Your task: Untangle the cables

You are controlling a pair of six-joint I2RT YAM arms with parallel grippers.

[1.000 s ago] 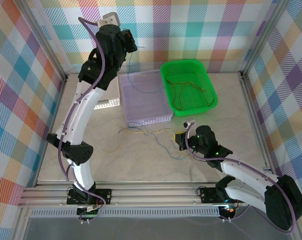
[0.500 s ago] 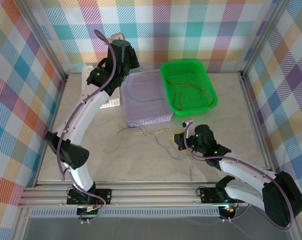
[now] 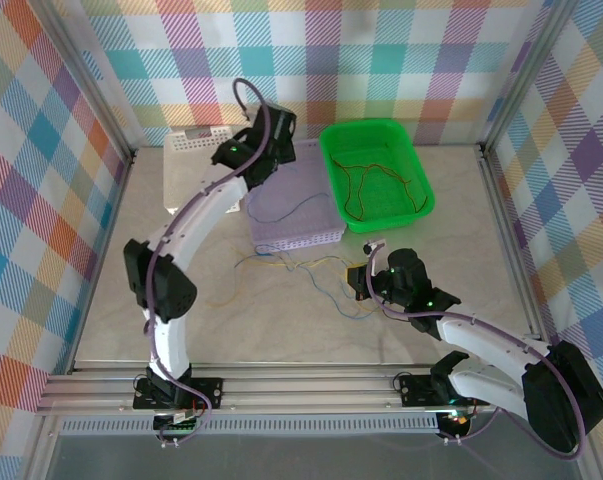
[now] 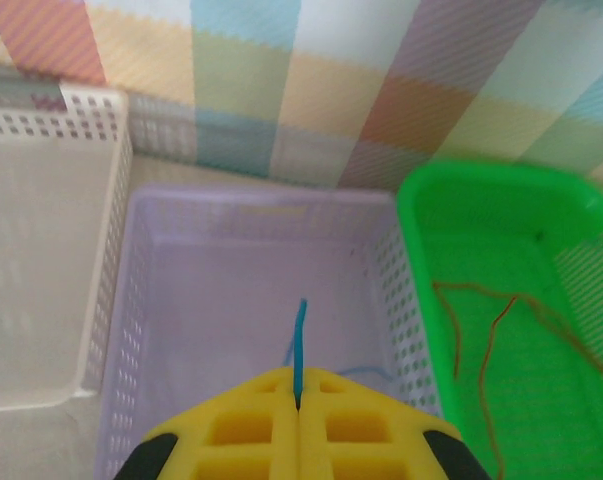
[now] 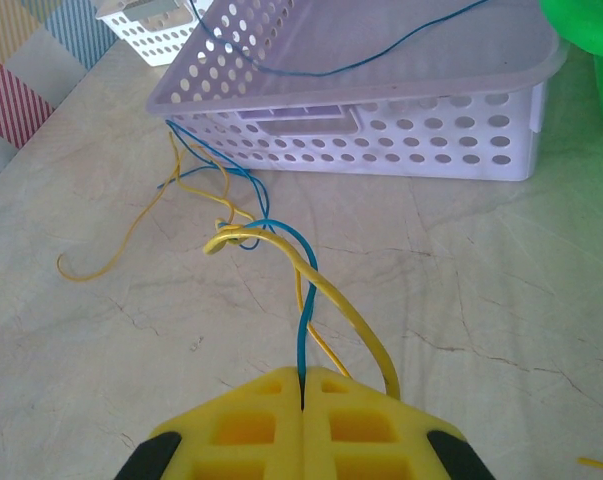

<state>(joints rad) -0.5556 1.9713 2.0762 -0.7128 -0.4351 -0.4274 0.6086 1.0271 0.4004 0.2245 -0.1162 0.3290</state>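
Observation:
A blue cable and a yellow cable lie tangled on the table, meeting in a knot in front of the lilac basket. My right gripper is shut on the blue cable low over the table, and the yellow one loops beside its finger. My left gripper is over the lilac basket, shut on a blue cable end that sticks up between the fingers. That blue cable hangs down into the basket, apart from the tangle. A red-orange cable lies in the green basket.
A white basket stands at the back left beside the lilac basket. The green basket stands right against the lilac one. Checked walls close in the back and both sides. Bare table lies at the left and front.
My left arm has swung down and to the right, from high at the back left to well above the lilac basket, still holding the blue cable. The right arm has barely moved.

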